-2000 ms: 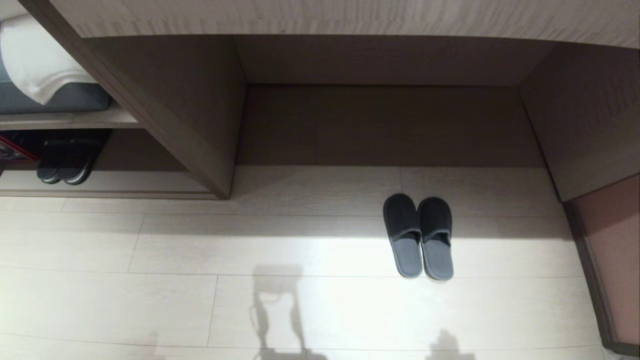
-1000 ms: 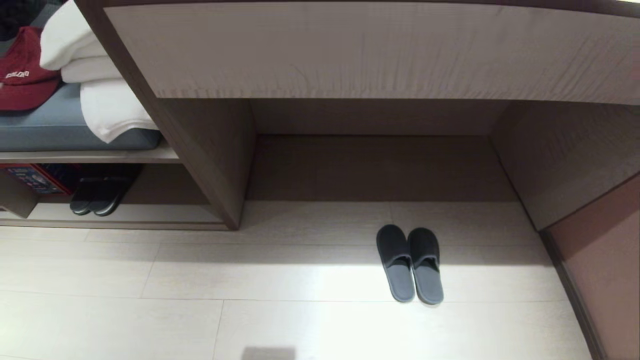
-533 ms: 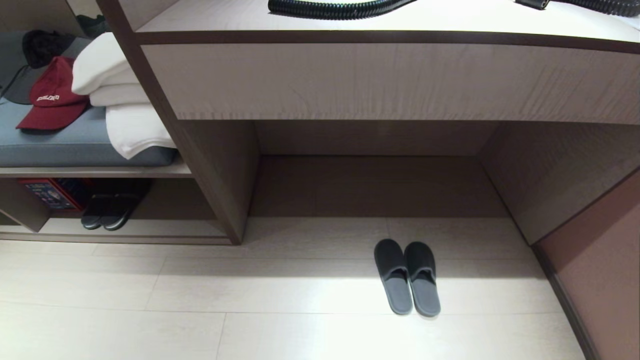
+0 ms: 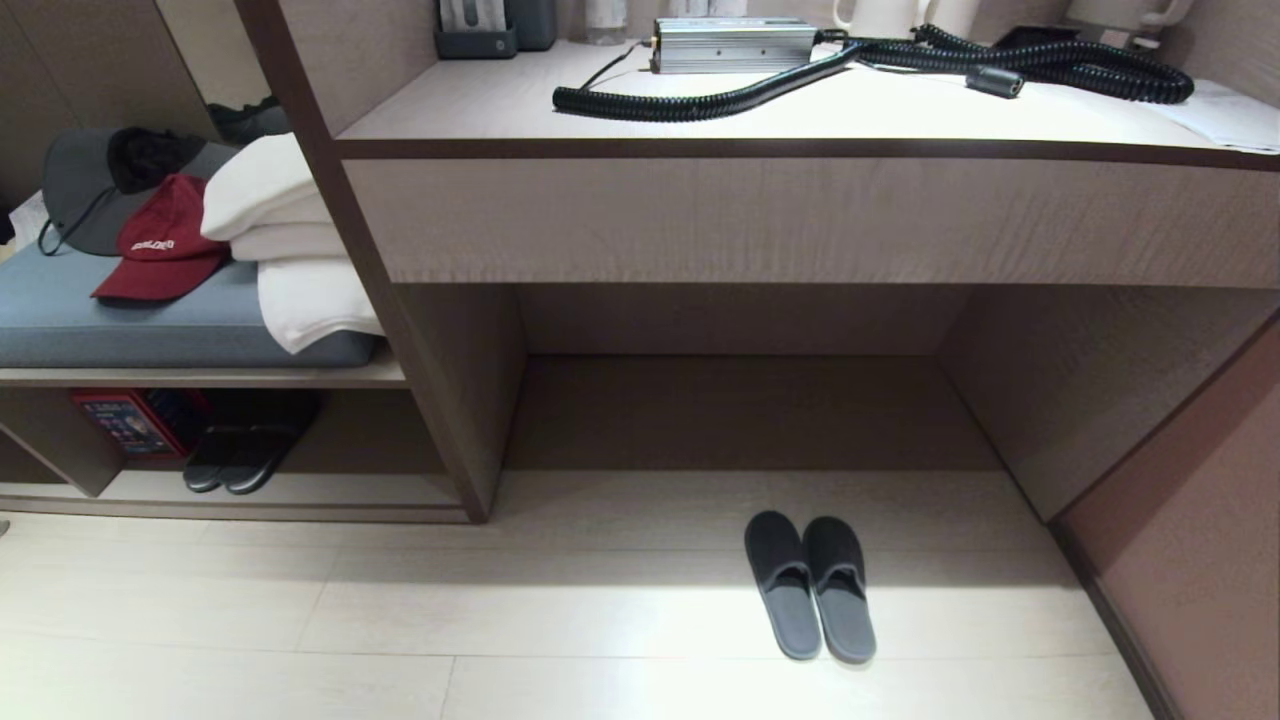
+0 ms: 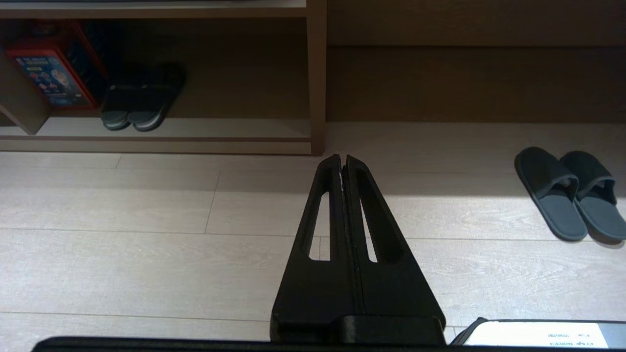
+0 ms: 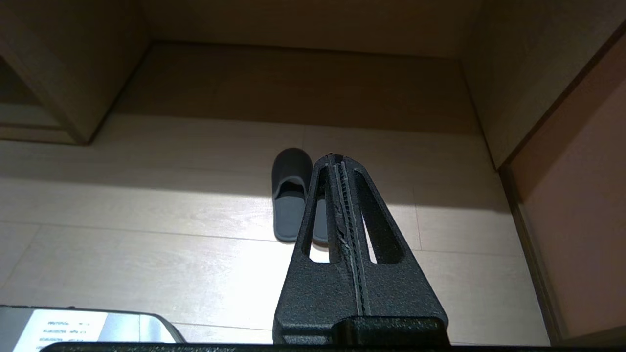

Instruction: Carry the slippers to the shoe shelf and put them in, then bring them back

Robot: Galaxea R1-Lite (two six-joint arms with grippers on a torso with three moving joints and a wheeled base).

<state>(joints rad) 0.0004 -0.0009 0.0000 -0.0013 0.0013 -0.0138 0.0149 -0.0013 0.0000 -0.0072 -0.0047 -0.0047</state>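
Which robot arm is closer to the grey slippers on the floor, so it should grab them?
Probably the right. The right gripper points almost straight at the slippers, lying just ahead. From the left gripper they lie far to one side. Both grippers are shut and empty.

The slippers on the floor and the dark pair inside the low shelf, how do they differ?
The slippers lie on the open floor before the desk recess, partly in light; the dark pair sits in shadow inside the shoe shelf, beside a red box. The floor slippers look plain grey-blue with broad toe bands; the shelved pair shows pale sole rims. Both pairs lie side by side.
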